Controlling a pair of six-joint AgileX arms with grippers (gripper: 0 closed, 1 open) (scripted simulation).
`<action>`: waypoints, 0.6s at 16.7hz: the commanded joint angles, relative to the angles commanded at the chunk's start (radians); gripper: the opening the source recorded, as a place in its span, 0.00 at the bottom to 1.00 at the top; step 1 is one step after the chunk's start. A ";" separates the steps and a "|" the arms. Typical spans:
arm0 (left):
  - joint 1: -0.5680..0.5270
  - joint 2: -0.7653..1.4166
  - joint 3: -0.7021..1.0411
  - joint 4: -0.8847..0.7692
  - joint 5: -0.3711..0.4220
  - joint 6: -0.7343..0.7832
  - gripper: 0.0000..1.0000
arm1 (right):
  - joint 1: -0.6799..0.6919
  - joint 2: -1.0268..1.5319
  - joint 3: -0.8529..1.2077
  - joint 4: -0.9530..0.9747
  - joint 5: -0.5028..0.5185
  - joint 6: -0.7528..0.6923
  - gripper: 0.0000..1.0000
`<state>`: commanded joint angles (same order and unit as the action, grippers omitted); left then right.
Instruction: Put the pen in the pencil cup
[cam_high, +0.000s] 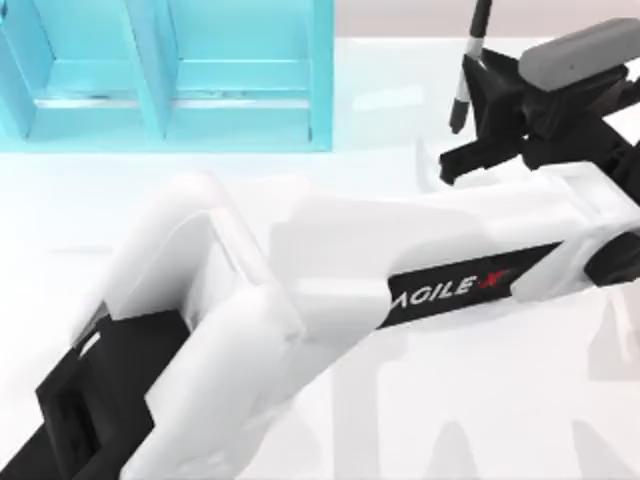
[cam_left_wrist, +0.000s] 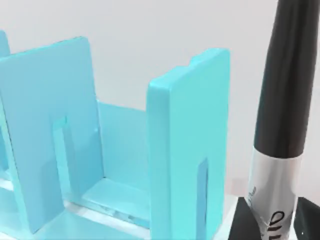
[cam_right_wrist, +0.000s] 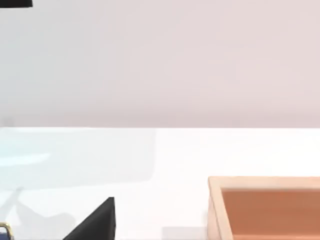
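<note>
My left arm reaches across the table from the lower left to the upper right of the top view. Its gripper (cam_high: 470, 100) is shut on the pen (cam_high: 474, 50), held above the table to the right of the cyan shelf. In the left wrist view the pen (cam_left_wrist: 282, 115) stands out from the fingers (cam_left_wrist: 245, 220), silvery barrel at the grip and black end away from it. The pencil cup is mostly hidden; a small gold curve (cam_right_wrist: 4, 231) at the edge of the right wrist view is its rim. A black part of my right gripper (cam_right_wrist: 97, 222) shows low over the table.
A large cyan shelf unit (cam_high: 170, 70) stands at the back left, with upright dividers (cam_left_wrist: 187, 150) close to the pen. A shallow wooden tray (cam_right_wrist: 265, 205) lies on the white table ahead of the right wrist. The left arm's white body (cam_high: 300, 300) covers much of the table's middle.
</note>
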<state>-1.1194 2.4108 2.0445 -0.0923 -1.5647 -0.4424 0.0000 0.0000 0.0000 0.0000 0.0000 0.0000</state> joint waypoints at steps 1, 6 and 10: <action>-0.034 0.026 0.020 0.011 -0.023 0.001 0.00 | 0.000 0.000 0.000 0.000 0.000 0.000 1.00; -0.098 0.073 0.059 0.034 -0.064 0.002 0.00 | 0.000 0.000 0.000 0.000 0.000 0.000 1.00; -0.083 0.128 0.082 0.228 -0.005 0.003 0.00 | 0.000 0.000 0.000 0.000 0.000 0.000 1.00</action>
<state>-1.2019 2.5386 2.1263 0.1360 -1.5701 -0.4394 0.0000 0.0000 0.0000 0.0000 0.0000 0.0000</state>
